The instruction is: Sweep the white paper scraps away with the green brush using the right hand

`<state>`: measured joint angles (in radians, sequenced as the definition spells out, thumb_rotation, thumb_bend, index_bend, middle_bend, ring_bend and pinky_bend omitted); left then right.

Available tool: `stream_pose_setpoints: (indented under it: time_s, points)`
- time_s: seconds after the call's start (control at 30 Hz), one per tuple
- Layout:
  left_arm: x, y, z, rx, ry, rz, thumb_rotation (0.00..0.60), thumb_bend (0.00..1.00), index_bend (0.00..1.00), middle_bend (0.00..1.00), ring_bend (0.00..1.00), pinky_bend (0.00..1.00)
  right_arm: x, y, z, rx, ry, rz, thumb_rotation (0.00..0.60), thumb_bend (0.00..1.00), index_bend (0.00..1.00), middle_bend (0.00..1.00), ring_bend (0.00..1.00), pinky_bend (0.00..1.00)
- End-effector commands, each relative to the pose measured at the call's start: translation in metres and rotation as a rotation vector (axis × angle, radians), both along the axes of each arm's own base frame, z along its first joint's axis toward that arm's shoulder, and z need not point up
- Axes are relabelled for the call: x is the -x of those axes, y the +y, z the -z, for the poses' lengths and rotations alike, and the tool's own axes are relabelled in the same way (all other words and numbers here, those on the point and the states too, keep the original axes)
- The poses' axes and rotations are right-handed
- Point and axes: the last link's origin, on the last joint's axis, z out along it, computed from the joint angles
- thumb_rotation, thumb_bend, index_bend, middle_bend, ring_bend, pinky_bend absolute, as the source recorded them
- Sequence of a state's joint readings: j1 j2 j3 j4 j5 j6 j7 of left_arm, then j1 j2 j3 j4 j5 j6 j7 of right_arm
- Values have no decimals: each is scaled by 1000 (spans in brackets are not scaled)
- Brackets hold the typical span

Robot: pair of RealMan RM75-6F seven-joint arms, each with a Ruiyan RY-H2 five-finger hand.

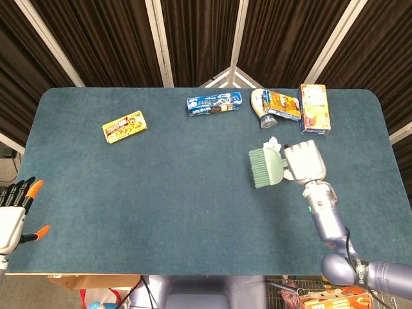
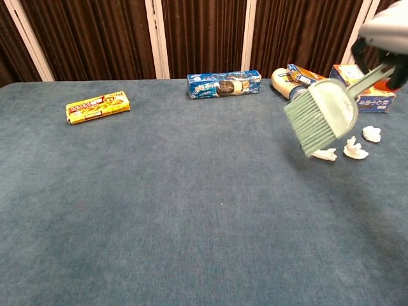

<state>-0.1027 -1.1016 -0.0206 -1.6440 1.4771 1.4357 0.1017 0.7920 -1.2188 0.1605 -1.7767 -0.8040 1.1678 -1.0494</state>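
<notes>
While the right hand (image 1: pixel 304 162) grips the green plastic brush (image 2: pixel 322 116), bristles raised above the blue table (image 1: pixel 161 193), the crumpled white paper scraps (image 2: pixel 354 148) lie just behind it — a high stroke risks missing them; the left hand (image 1: pixel 14 207) hangs open.

A dark teal carpeted worktop (image 1: pixel 193 193) carries five packaged goods along its far side. At about 10 o'clock lies a flat yellow snack packet (image 1: pixel 125 126), turned slightly askew. Near 12 o'clock rests a long blue cookie package (image 1: pixel 210 104), lying on its side. Toward 1 o'clock a cream cylindrical can (image 1: pixel 261 108) lies tipped over, with a blue and orange packet (image 1: pixel 281 105) leaning across it. Just beside them, further toward 2 o'clock, sits an orange and blue cardboard box (image 1: pixel 314 109). Dark brown curtains with pale vertical frames (image 1: pixel 193 38) hang behind.
</notes>
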Motion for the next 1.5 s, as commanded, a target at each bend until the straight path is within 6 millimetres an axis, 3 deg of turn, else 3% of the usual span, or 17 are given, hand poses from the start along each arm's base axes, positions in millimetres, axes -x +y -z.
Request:
stream_pose_setpoints:
  time_s: [0.03,0.23,0.4,0.67,0.9,1.1,1.23,1.37,1.5]
  points:
    - [0,0,0,0,-1,-2,600,0,0,0,0,0,5,0,18,-40,25,8,600,682,789,934,990,980]
    - [1,1,0,3,-3,-1,600,0,0,0,0,0,25,-5,35,-60,64,46,600,683,790,934,990,980]
    - [1,1,0,3,-5,-4,600,0,0,0,0,0,44,-14,32,-24,139,72,600,682,790,934,989,980]
    - [0,0,-1,2,-6,-1,600,0,0,0,0,0,72,-34,-12,134,243,133,600,682,789,935,990,981]
    - [0,0,-1,0,-5,2,600,0,0,0,0,0,85,-37,-50,224,297,161,600,683,789,934,990,980]
    - [-1,0,0,3,-4,2,600,0,0,0,0,0,72,-22,-64,230,182,100,600,682,790,934,990,980]
    - [-1,-1,0,3,-4,4,600,0,0,0,0,0,61,3,-65,196,34,53,600,683,789,934,990,980]
    - [-2,-1,1,3,-4,5,600,0,0,0,0,0,58,27,-58,148,-106,73,600,683,790,935,990,980]
    - [-2,-2,2,5,-2,7,600,0,0,0,0,0,59,54,-39,65,-232,116,600,682,790,934,990,980]
